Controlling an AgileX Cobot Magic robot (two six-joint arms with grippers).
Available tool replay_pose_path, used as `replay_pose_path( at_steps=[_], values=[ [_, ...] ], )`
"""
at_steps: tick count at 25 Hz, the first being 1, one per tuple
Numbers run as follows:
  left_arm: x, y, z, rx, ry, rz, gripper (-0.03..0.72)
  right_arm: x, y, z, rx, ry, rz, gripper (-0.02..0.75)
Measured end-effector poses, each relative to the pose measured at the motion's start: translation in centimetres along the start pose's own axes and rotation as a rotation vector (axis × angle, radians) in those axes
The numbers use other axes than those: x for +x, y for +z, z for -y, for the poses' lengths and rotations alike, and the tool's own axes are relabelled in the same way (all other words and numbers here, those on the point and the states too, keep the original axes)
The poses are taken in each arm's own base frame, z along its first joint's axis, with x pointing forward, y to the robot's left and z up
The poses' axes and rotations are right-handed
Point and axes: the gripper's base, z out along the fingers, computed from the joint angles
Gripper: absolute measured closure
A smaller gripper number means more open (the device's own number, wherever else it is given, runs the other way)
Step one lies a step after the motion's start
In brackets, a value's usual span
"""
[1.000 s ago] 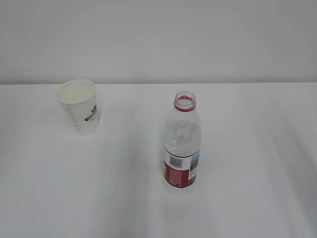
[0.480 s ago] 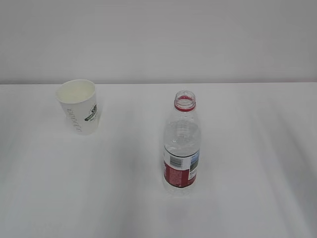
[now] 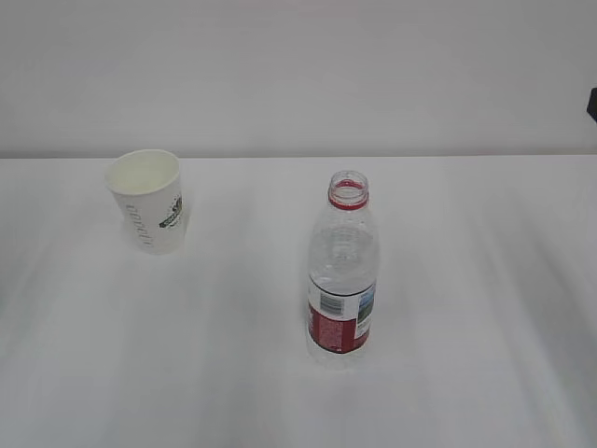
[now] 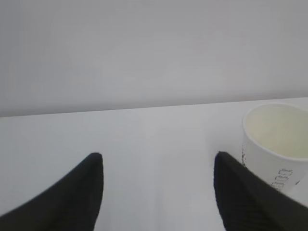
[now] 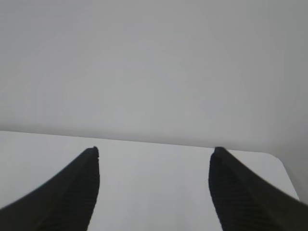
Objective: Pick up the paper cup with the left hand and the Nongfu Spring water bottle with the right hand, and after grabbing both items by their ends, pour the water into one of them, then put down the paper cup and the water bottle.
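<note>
- A white paper cup point(image 3: 150, 200) stands upright at the far left of a white table point(image 3: 485, 308).
- The uncapped water bottle point(image 3: 342, 270) stands upright near the middle, well apart from it.
- The left gripper point(image 4: 158, 163) is spread wide, empty, with the cup just beyond its right finger.
- The right gripper point(image 5: 154, 156) is spread wide over bare table, empty.

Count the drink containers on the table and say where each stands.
2. The paper cup stands upright at the far left; the water bottle stands upright near the middle, closer to the camera. None looks hidden.
</note>
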Motion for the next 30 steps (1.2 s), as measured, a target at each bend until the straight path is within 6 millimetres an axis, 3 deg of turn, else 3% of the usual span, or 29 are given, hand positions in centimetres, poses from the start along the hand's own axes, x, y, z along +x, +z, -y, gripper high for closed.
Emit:
replay_pose_path(
  at_steps=[11,30],
  values=[
    [4.8,-0.4,0.2,0.005,-0.033,-0.035,0.167,1.7,0.8,-0.3,-0.024,-0.034,-0.005,0.203],
    [9.5,-4.4,1.1,0.081,-0.057,0.01,0.171,8.8,-1.1,-1.5,-0.084,0.05,-0.018,0.203]
  ],
)
